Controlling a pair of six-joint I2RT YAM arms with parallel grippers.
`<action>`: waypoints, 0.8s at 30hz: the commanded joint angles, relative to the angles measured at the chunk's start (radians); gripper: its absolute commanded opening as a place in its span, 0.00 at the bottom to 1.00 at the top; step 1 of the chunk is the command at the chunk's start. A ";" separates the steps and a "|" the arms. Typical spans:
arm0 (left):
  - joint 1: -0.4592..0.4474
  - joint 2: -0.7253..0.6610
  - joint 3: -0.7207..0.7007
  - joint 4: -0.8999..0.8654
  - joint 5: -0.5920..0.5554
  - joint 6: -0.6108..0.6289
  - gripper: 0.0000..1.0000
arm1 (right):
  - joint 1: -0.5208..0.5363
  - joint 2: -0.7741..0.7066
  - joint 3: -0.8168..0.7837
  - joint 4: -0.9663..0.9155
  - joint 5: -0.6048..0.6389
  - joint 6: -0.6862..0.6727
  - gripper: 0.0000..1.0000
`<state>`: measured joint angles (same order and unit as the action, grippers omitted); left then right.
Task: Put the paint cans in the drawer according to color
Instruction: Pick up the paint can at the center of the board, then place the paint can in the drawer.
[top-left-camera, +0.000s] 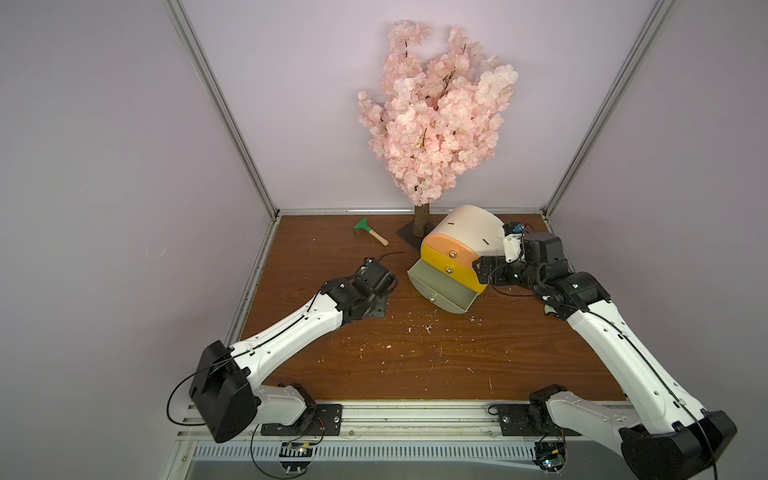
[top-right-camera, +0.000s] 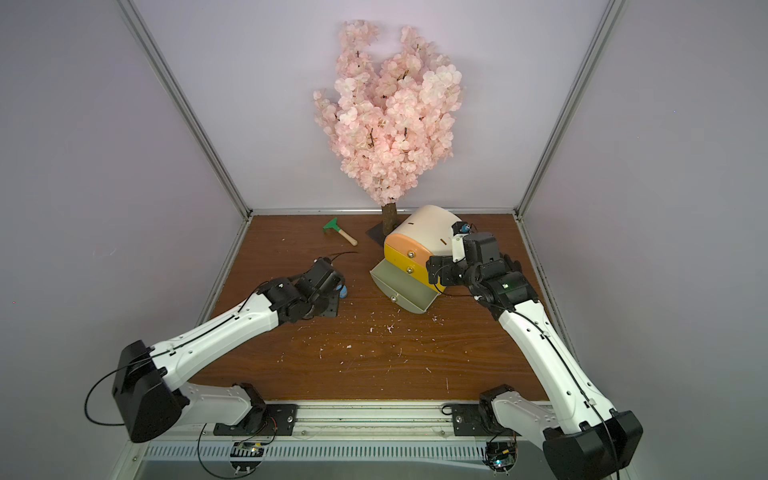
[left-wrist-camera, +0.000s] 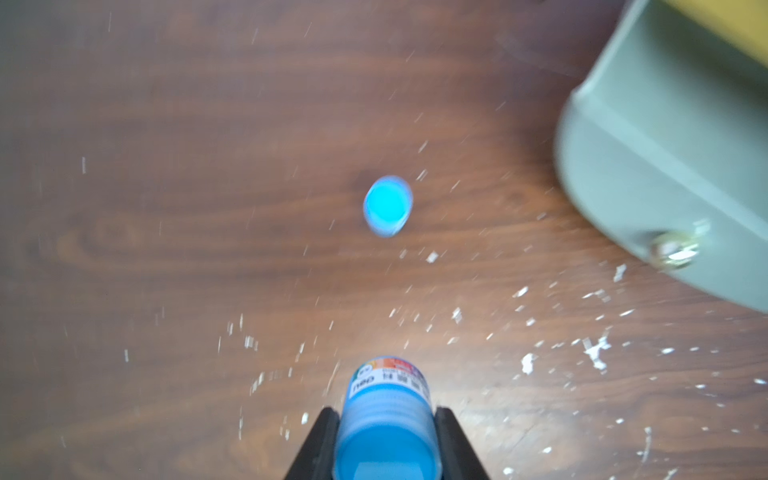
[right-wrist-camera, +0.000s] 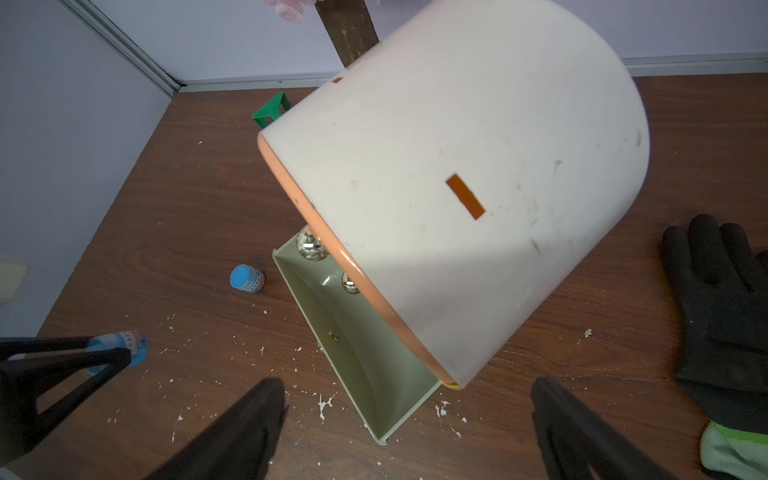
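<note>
Holding one blue can (left-wrist-camera: 386, 390), left claw (left-wrist-camera: 387, 412) faces one loose can (left-wrist-camera: 387, 205).

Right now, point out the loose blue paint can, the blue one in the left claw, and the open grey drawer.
loose blue paint can (right-wrist-camera: 242, 278): right wrist view, its top.
held blue paint can (left-wrist-camera: 386, 413): left wrist view, its side.
grey drawer (right-wrist-camera: 361, 353): right wrist view, bare inside.

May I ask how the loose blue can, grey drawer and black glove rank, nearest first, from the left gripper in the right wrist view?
1. loose blue can, on the table near left gripper.
2. grey drawer, pulled open.
3. black glove, beyond the cabinet.
</note>
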<state>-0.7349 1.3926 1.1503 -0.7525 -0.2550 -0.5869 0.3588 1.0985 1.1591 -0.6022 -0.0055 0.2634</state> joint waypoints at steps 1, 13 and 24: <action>0.008 0.109 0.133 0.001 -0.011 0.206 0.31 | 0.003 -0.048 -0.005 0.021 0.085 0.016 0.99; 0.005 0.422 0.432 0.122 0.147 0.330 0.30 | 0.001 -0.120 -0.004 0.007 0.157 0.030 0.99; -0.020 0.519 0.488 0.230 0.203 0.336 0.30 | 0.003 -0.132 -0.006 0.007 0.157 0.030 0.99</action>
<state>-0.7418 1.8942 1.6081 -0.5587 -0.0776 -0.2607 0.3588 0.9871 1.1473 -0.6029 0.1307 0.2787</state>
